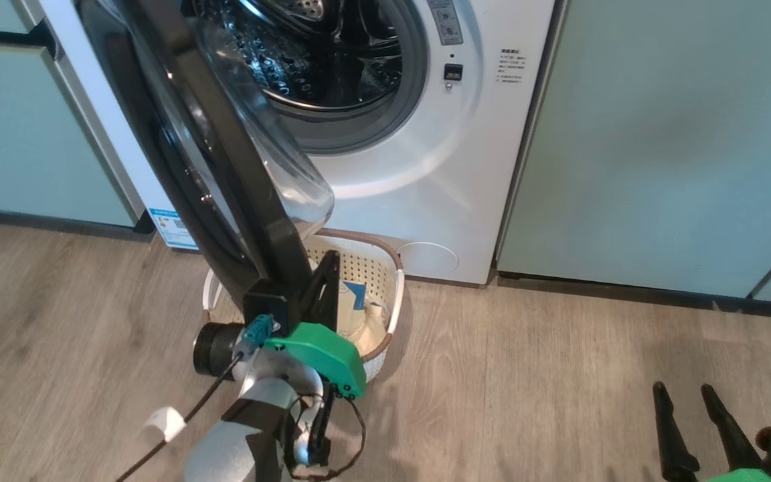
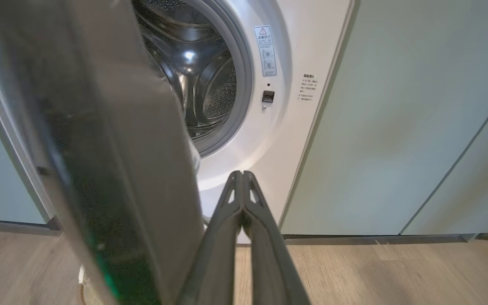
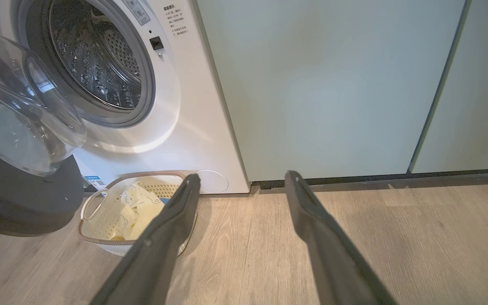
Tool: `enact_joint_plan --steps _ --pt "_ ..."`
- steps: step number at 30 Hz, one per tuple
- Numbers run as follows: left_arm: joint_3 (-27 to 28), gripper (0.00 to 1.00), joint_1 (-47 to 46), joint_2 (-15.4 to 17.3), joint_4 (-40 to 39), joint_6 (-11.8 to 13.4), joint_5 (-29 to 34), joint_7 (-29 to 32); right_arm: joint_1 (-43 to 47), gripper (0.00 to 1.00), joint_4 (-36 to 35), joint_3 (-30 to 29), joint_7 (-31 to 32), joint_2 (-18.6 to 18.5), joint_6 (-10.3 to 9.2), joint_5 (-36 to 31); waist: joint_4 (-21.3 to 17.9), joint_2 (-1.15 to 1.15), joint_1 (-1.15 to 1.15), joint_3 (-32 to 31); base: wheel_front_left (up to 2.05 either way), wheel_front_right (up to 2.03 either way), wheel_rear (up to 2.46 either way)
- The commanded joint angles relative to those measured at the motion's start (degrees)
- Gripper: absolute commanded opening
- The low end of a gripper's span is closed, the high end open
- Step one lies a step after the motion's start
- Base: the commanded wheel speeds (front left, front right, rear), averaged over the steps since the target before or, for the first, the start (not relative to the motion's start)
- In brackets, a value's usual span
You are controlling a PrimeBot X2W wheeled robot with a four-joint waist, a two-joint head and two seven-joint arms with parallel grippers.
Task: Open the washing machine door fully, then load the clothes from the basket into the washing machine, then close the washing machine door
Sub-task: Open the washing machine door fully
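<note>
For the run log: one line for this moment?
door: open | left gripper: shut, beside door | right gripper: open, empty | clothes: in basket

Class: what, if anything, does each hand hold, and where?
Nothing is held: the left hand is shut empty beside the door; the right hand is open.

No wording is sharp enough to read. On the washing machine [image 2: 278, 140], a grey warning label [image 2: 265, 51] with a red triangle sits at two o'clock of the drum opening [image 2: 201, 76]. Tiny printed lines [image 2: 309, 88] stand further right. A blue sticker [image 1: 173, 227], perhaps an energy label, sits at seven o'clock.
</note>
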Motion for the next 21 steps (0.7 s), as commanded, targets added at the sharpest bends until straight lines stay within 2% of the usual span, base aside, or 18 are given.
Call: enact_joint_plan --steps 1,21 --pt "2.5 0.00 -3.2 0.2 -1.8 0.4 -0.5 -0.6 -2.6 1.00 -1.6 1.2 -0.5 -0.9 -0.15 0.1 0.2 0.00 0.00 0.1 0.00 0.00 0.00" --pt "4.6 0.00 -1.3 0.2 -1.2 -0.4 0.3 -0.6 -3.0 1.00 -1.1 1.4 -0.5 -0.4 -0.15 0.2 2.9 0.00 0.00 0.0 0.00 0.00 0.00"
